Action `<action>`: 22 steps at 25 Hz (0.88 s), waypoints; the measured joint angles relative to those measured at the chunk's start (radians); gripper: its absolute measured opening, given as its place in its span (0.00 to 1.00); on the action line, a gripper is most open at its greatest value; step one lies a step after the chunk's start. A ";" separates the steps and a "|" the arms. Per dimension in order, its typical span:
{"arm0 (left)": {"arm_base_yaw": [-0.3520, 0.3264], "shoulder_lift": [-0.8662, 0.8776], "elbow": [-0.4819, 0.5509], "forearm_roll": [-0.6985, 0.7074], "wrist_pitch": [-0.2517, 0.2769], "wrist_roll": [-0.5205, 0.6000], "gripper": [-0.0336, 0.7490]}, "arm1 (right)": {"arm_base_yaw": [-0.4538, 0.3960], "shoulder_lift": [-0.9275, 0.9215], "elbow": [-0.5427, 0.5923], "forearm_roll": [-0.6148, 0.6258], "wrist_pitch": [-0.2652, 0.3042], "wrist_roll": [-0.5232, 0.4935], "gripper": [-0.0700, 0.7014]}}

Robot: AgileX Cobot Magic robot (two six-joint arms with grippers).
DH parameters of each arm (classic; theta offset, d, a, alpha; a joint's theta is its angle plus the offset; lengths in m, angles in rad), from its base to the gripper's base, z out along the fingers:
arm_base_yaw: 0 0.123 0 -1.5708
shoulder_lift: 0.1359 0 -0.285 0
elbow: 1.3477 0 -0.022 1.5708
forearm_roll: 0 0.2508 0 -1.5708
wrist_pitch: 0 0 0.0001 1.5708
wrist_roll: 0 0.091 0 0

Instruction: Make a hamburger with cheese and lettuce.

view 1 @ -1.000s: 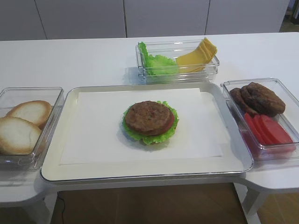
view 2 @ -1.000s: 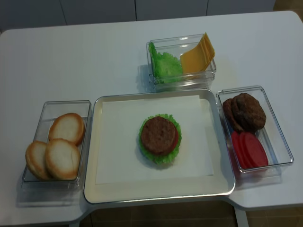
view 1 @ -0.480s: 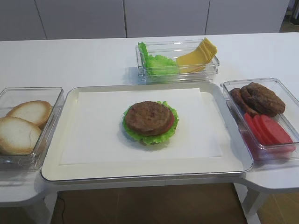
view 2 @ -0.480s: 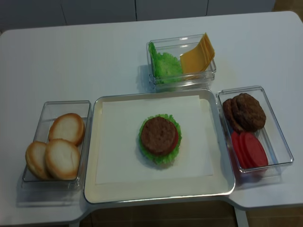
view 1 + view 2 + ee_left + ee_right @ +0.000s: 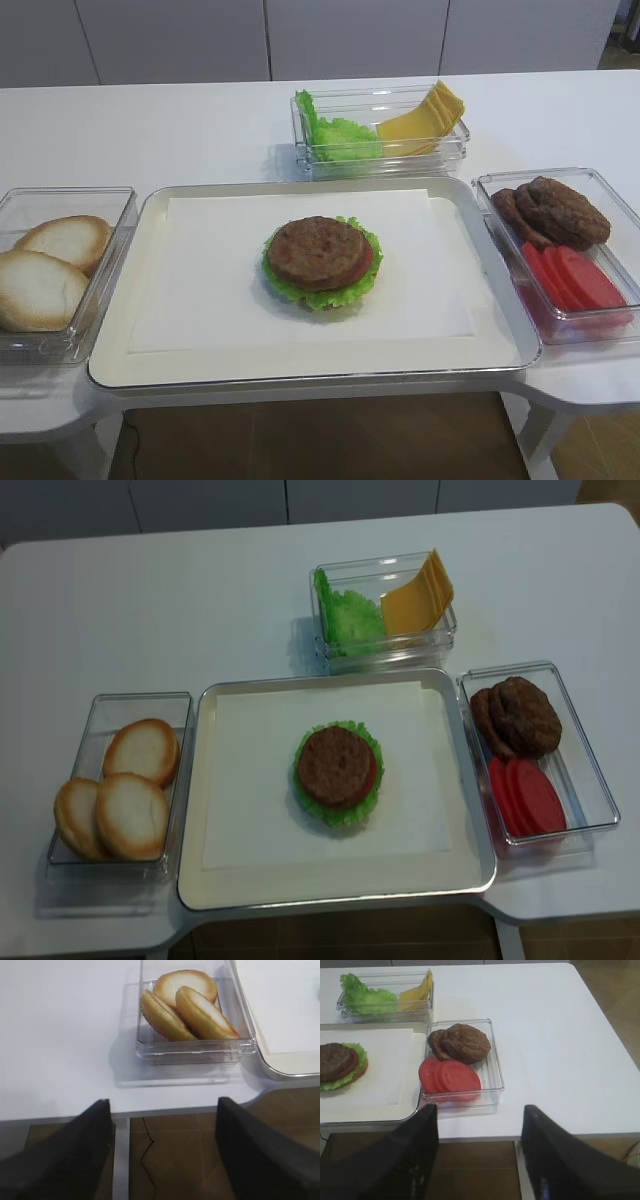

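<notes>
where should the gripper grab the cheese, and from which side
Probably the upper corners of the cheese, which lean up over the clear box's far right wall. Come from above and the right, pinching across the thin slices; the lettuce fills the left half.

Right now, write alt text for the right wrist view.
Open right gripper hangs beyond the table's edge, before a clear bin of patties and tomato slices. The hamburger sits far left on a tray.
</notes>
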 joint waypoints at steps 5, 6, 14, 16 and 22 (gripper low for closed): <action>0.000 0.000 0.000 0.000 0.000 0.000 0.65 | 0.000 -0.060 0.148 0.016 0.002 -0.021 0.62; 0.000 0.000 0.000 0.000 0.000 0.000 0.65 | 0.000 -0.062 0.179 0.021 0.002 -0.023 0.62; 0.000 0.000 0.000 0.000 0.000 0.000 0.65 | 0.000 -0.064 0.313 0.025 -0.049 -0.065 0.62; 0.000 0.000 0.000 0.000 0.000 0.000 0.65 | 0.000 -0.064 0.333 0.025 -0.074 -0.093 0.62; 0.000 0.000 0.000 0.000 0.000 0.000 0.65 | 0.000 -0.064 0.366 0.023 -0.127 -0.107 0.62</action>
